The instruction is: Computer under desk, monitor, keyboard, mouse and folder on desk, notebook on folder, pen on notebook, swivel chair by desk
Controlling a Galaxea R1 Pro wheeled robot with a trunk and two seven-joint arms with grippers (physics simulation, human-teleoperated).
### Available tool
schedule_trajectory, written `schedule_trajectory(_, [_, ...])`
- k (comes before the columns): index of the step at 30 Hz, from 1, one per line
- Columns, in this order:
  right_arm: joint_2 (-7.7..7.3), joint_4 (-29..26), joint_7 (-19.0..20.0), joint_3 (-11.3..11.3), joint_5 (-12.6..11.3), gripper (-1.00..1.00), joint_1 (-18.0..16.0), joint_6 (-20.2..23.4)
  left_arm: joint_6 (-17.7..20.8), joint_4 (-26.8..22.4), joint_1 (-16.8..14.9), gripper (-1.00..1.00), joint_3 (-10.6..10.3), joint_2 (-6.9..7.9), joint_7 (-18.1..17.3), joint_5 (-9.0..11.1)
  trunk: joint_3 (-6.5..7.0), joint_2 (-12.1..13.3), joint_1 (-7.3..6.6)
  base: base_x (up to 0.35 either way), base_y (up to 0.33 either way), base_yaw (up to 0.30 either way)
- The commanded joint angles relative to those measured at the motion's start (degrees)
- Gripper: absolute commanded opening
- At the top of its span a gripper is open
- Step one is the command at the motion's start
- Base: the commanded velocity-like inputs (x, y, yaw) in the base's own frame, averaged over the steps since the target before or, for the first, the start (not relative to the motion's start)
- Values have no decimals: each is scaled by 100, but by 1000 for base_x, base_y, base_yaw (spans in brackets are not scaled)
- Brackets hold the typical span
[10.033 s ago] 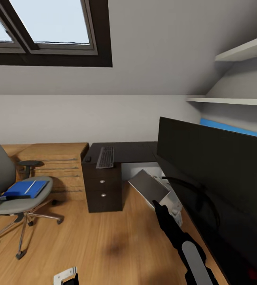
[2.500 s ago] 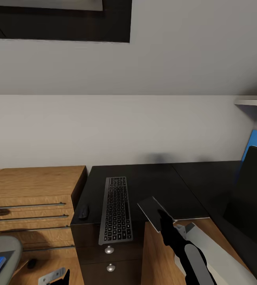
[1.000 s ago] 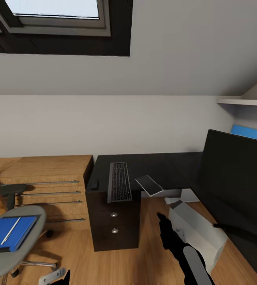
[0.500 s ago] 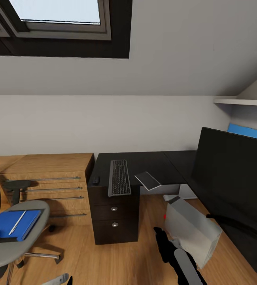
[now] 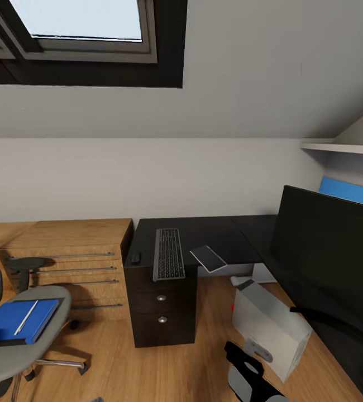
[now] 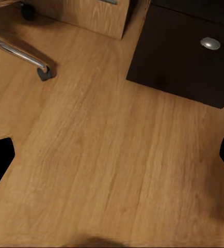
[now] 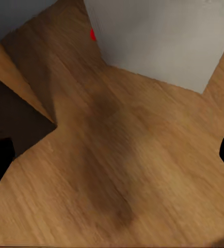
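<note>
My right gripper [image 7: 112,155] hangs wide open and empty beside the computer [image 5: 268,326]; backing carelessly, I risk knocking the tower farther from the desk [image 5: 204,234]

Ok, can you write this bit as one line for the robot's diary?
folder on swivel chair | keyboard, mouse on desk | both grippers open, empty

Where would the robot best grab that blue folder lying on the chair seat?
Probably by the folder's near long edge, coming from the front of the swivel chair. It lies flat on the seat, too wide for a hand to span, so a thin edge is the only part to pinch. The pen lies loose on top, so it should be lifted off first or the folder kept level.
</note>
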Motion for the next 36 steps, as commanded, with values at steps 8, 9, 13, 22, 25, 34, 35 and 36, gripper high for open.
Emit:
schedule_trajectory(8, [-7, 1263, -3, -8, 777, 100, -9, -652, -36, 436, -2, 100, -3, -303, -8, 52, 139, 319, -176, 0, 0, 0])
schedule_trajectory(9, [-10, 1314, -3, -4, 864, 100, 10, -728, -36, 476, -2, 100, -2, -327, -11, 55, 157, 359, -198, 0, 0, 0])
schedule_trajectory(13, [-93, 1464, -4, 69, 1646, 100, 344, -1161, -35, 867, -5, 100, 7, -509, -15, 70, 229, 520, -286, 0, 0, 0])
schedule_trajectory(22, [-518, 1527, 32, 66, 1857, 100, 650, -1447, -43, 1502, -191, 100, 4, -811, -13, 40, 391, 881, -484, 0, 0, 0])
schedule_trajectory(25, [-494, 1531, 58, 66, 1804, 100, 668, -1467, -47, 1527, -202, 100, 3, -831, -6, 22, 445, 1001, -550, 0, 0, 0])
schedule_trajectory(34, [-422, 1535, 475, 63, 1750, 100, 698, -1477, -51, 1554, -211, 100, -17, -850, 2, -14, 606, 1362, -747, 0, 0, 0])
schedule_trajectory(35, [-426, 1535, 534, 62, 1748, 100, 701, -1476, -51, 1556, -211, 100, -18, -850, 2, -15, 624, 1402, -769, 0, 0, 0])
schedule_trajectory(36, [-430, 1534, 592, 61, 1747, 100, 701, -1475, -51, 1557, -212, 100, -20, -851, 2, -16, 642, 1442, -791, 0, 0, 0])
